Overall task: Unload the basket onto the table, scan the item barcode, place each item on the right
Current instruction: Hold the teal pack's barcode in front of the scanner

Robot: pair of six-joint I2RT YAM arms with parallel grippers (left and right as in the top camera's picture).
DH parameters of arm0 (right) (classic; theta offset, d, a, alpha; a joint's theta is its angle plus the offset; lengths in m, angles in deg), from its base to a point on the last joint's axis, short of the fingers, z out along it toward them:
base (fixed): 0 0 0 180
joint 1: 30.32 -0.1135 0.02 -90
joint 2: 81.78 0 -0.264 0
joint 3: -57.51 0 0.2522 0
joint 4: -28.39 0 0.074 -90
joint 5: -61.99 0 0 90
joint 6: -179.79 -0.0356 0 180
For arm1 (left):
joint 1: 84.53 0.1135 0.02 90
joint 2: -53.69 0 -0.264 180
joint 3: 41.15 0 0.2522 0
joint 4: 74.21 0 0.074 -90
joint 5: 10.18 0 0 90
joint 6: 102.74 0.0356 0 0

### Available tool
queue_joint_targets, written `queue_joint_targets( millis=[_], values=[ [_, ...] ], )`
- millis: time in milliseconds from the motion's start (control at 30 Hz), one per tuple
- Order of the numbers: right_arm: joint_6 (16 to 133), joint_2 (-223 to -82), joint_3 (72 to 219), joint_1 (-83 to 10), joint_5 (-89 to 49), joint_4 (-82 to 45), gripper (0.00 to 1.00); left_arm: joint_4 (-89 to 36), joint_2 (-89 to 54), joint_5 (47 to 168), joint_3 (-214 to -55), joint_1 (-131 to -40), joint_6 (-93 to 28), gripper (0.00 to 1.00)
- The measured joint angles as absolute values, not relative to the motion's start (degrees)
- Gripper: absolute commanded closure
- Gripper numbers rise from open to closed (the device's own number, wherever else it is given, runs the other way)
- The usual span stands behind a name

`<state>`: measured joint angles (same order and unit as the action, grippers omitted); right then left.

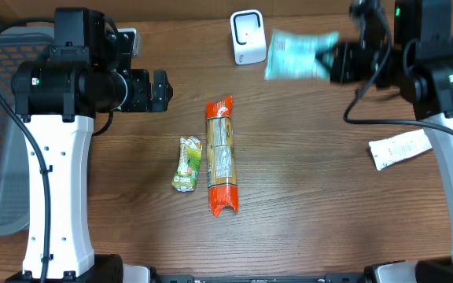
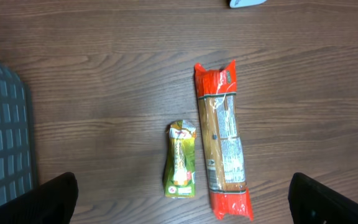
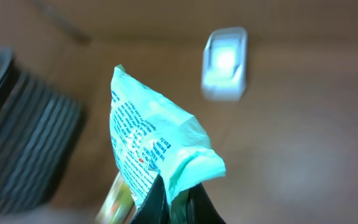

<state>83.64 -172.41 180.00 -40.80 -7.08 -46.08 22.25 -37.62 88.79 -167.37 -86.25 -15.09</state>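
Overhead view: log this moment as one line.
right gripper: shut on light-blue plastic packet near white scanner | left gripper: open, empty | table: long orange pasta pack, green pouch

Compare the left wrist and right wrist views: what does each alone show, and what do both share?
Left wrist alone: the orange pasta packet lying between its open fingers. Right wrist alone: the teal packet pinched in its shut fingers, with the white scanner beyond. Both: the wooden table and small green packet. A pale sliver at the left wrist view's top edge is too cropped to name.
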Motion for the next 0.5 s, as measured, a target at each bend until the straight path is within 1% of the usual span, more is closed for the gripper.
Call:
queue_joint_targets(
  millis=[100, 267, 333, 367, 500],
  values=[
    [84.2, -175.2, 187.4, -44.6, -19.2, -43.9, 0.96, 22.3, -37.6, 88.8, -167.4, -86.2, -15.1, 0.00],
    [89.5, -183.0, 189.8, -51.5, -41.2, -34.3, 0.96, 22.3, -37.6, 88.8, -167.4, -86.2, -15.1, 0.01],
    [94.3, -189.0, 189.7, -54.0, -50.1, -27.6, 0.96, 22.2, -37.6, 88.8, -167.4, -86.2, -15.1, 0.00],
    [95.4, -190.4, 189.7, -54.4, -51.7, -26.2, 0.96, 22.3, -37.6, 88.8, -167.4, -86.2, -15.1, 0.01],
    [108.8, -199.7, 189.5, -57.1, -60.2, -16.2, 0.96, 22.3, -37.6, 88.8, -167.4, -86.2, -15.1, 0.00]
  ],
)
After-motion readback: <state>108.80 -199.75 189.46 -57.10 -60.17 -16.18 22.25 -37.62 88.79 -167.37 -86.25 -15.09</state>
